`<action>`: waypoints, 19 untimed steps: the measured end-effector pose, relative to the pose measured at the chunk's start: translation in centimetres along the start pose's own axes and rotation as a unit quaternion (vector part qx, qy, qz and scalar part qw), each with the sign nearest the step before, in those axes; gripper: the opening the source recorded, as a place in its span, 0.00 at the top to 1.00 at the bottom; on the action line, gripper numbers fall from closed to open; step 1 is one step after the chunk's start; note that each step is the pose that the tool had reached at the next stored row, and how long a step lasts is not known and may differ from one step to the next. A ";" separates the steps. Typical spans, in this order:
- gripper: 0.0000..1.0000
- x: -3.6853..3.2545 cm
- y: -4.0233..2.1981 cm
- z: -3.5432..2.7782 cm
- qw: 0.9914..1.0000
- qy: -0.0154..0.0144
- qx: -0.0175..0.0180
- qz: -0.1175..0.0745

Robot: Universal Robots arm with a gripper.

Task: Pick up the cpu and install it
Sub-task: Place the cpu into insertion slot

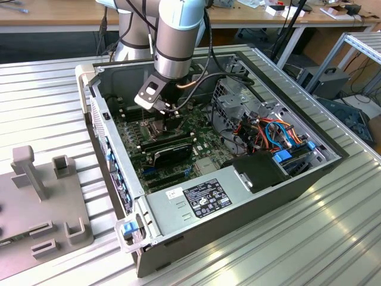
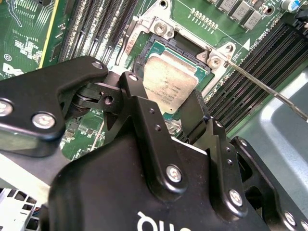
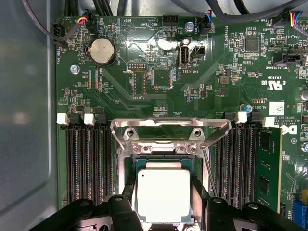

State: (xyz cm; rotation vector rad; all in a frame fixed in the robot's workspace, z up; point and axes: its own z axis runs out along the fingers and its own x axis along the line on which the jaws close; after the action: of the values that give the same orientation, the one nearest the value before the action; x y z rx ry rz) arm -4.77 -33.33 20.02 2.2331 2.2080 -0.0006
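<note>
One arm (image 1: 175, 36) reaches down into the open case (image 1: 250, 221), with its gripper (image 1: 168, 114) low over the green board (image 3: 159, 91). In the first wrist view the two black fingers (image 3: 129, 190) press against opposite edges of the cpu (image 3: 163, 195), pinching it. The cpu lies silver top up, right over the socket (image 3: 163, 147), whose metal frame (image 3: 168, 124) is swung open. I cannot tell whether it is seated. Memory slots (image 3: 86, 163) flank the socket on both sides.
</note>
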 end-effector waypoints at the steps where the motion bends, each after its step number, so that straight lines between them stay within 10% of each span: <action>1: 0.46 0.00 0.00 0.00 1.000 0.000 0.000 0.001; 19: 0.46 0.00 0.00 0.23 1.000 0.000 0.000 0.003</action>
State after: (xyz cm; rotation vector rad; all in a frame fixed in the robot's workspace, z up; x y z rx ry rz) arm -4.77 -33.33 19.78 2.2403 2.2006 -0.0007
